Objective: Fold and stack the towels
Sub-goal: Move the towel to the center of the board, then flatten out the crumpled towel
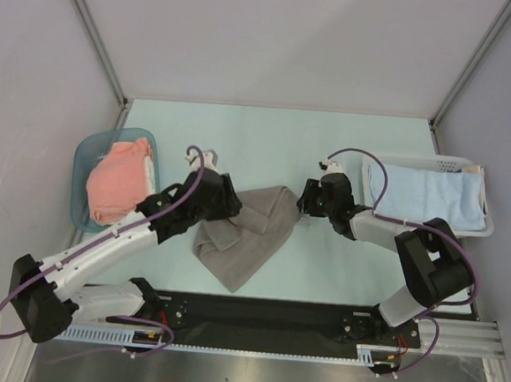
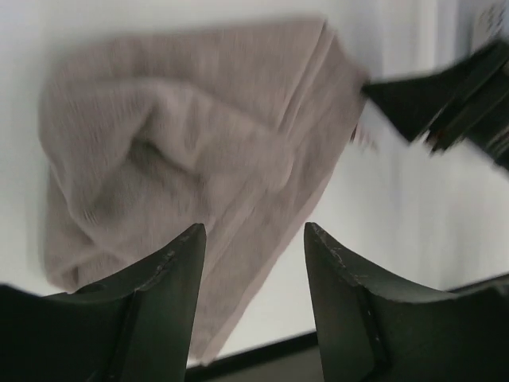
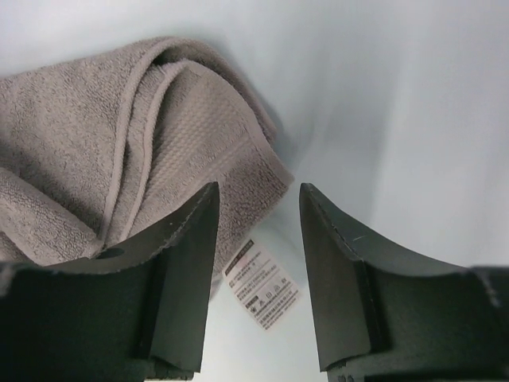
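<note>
The grey towel (image 1: 250, 233) lies crumpled on the table between the two arms. My left gripper (image 1: 234, 205) is open and empty at its left edge; the left wrist view shows the towel (image 2: 183, 151) beyond the jaws. My right gripper (image 1: 302, 204) is open and empty at its right corner; the right wrist view shows the towel (image 3: 103, 151) and its white label (image 3: 262, 290) between the jaws. The salmon-pink towel (image 1: 119, 180) lies in the blue tub (image 1: 82, 204). The light blue towel (image 1: 423, 195) lies in the white basket (image 1: 478, 231). The white towel lies under the salmon-pink one.
The tub stands at the left side of the table, the basket at the right. Grey walls close off the back and both sides. The black mounting rail (image 1: 263, 320) runs along the near edge.
</note>
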`<state>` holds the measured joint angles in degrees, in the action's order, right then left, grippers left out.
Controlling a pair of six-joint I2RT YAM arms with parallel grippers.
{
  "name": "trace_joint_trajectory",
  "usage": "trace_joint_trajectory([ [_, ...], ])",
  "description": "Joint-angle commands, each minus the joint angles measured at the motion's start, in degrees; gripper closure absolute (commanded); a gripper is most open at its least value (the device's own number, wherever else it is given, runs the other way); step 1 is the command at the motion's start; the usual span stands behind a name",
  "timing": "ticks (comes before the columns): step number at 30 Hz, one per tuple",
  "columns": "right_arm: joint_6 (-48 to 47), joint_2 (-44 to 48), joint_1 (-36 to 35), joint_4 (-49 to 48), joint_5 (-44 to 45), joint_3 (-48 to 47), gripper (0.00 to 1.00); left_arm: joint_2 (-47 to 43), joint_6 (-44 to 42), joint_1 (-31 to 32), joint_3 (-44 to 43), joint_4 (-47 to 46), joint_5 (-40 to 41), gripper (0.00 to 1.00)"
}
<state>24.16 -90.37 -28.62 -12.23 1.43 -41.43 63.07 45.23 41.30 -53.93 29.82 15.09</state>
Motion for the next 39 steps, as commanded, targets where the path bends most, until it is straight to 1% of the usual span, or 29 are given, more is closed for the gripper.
trace_joint_trajectory([
  [1, 0.2, -1.6, 0.1, -3.9, -0.8, -2.5, 0.51, -3.7, 8.5, 5.1, 5.9, 5.1, 3.6, 0.42],
  [3, 0.3, -2.8, 0.1, -4.6, -0.8, -2.7, 0.51, -6.2, 15.4, 7.9, 9.8, 5.4, 3.3, 0.39],
  [4, 0.4, -3.1, 0.2, -4.6, -0.8, -2.9, 0.51, -6.6, 15.4, 8.7, 10.9, 5.5, 3.3, 0.39],
  [5, 0.5, -3.5, 0.1, -4.6, -2.3, -3.2, 0.52, -7.0, 18.1, 9.9, 11.6, 5.7, 2.7, 0.37],
  [6, 0.6, -3.7, 0.0, -4.3, -2.3, -3.4, 0.53, -7.3, 18.6, 10.4, 13.0, 5.4, 2.1, 0.37],
  [9, 0.9, -4.0, -0.1, -4.4, -1.7, -3.2, 0.55, -5.6, 21.2, 12.4, 15.1, 4.7, 1.3, 0.37],
  [10, 1.1, -4.1, 0.0, -4.4, -1.8, -3.2, 0.57, -4.9, 21.9, 12.6, 15.7, 4.2, 0.9, 0.37],
  [14, 1.3, -3.9, -0.2, -4.2, -1.9, -3.0, 0.70, -1.4, 26.0, 12.7, 18.6, 2.6, -0.1, 0.40],
  [15, 1.2, -3.9, -0.2, -4.1, -1.9, -3.0, 0.71, -0.8, 26.1, 12.8, 19.4, 2.2, -0.1, 0.41],
  [16, 1.2, -3.9, -0.2, -4.0, -2.0, -3.0, 0.76, 0.6, 26.3, 12.7, 19.6, 1.3, 0.4, 0.41],
  [17, 1.2, -3.9, -0.2, -3.9, -2.0, -3.0, 0.79, 1.3, 26.1, 12.5, 19.7, 0.9, 0.5, 0.42],
  [18, 1.2, -3.8, -0.2, -3.9, -2.1, -3.1, 0.80, 2.1, 25.8, 11.7, 19.7, 0.3, 0.5, 0.42],
  [20, 1.2, -3.5, -0.2, -3.5, -2.7, -3.0, 0.85, 5.0, 23.8, 10.4, 19.9, -1.6, -0.2, 0.45],
  [21, 1.3, -3.3, -0.3, -3.3, -2.7, -3.0, 0.89, 6.2, 23.3, 8.3, 19.9, -2.1, -0.5, 0.47],
  [22, 1.6, -2.5, -0.3, -2.9, -2.4, -3.1, 0.94, 7.1, 22.5, 7.1, 19.9, -3.4, -1.5, 0.56],
  [24, 2.0, -1.3, -0.2, -1.2, -1.6, -2.9, 0.97, 8.9, 18.9, 3.1, 19.1, -5.1, -1.1, 0.62],
  [25, 2.3, 0.3, -0.3, -0.3, -1.4, -2.9, 0.99, 9.5, 17.6, 1.6, 18.5, -5.6, -0.4, 0.70],
  [26, 2.7, 1.1, -0.2, 1.8, -1.4, -3.0, 1.00, 10.6, 14.7, -1.8, 17.6, -5.7, 0.8, 0.75],
  [27, 3.5, 2.2, -0.3, 3.0, 0.7, -2.9, 1.00, 12.8, 13.3, -3.4, 15.3, -6.2, 1.3, 0.80],
  [28, 4.0, 4.0, -0.5, 5.2, 1.1, -2.9, 1.00, 14.3, 11.9, -5.0, 13.9, -6.4, 1.9, 0.88],
  [29, 4.4, 5.0, -0.6, 6.2, 1.6, -2.8, 1.00, 15.7, 10.0, -7.8, 12.4, -6.4, 3.1, 0.91],
  [31, 5.1, 7.2, -1.8, 8.4, 3.9, -2.4, 1.00, 20.8, 7.7, -10.1, 7.0, -7.7, 3.6, 1.00],
  [32, 5.2, 9.7, -2.5, 10.6, 4.9, -2.4, 1.00, 22.7, 5.7, -12.4, 4.8, -8.0, 3.3, 1.00],
  [33, 5.3, 10.8, -4.1, 11.6, 6.6, -2.3, 1.00, 24.9, 3.7, -13.3, 0.0, -9.1, 1.4, 1.00],
  [34, 5.2, 12.0, -4.7, 14.0, 7.2, -2.4, 1.00, 29.1, 2.8, -14.0, -3.3, -7.8, 1.1, 1.00],
  [35, 5.4, 13.4, -5.1, 14.9, 7.4, -2.5, 1.00, 31.3, 0.8, -15.0, -6.4, -6.7, 0.4, 1.00],
  [36, 5.6, 14.1, -5.5, 15.8, 7.4, -3.0, 1.00, 32.8, -0.9, -15.2, -11.8, -6.2, -1.5, 1.00],
  [37, 5.7, 14.5, -5.7, 16.8, 7.4, -4.0, 1.00, 35.0, -1.9, -15.2, -14.2, -5.4, -1.3, 1.00],
  [39, 5.4, 15.0, -5.8, 19.1, 7.9, -5.2, 1.00, 35.8, -4.2, -15.1, -18.9, -4.6, -2.8, 1.00],
])
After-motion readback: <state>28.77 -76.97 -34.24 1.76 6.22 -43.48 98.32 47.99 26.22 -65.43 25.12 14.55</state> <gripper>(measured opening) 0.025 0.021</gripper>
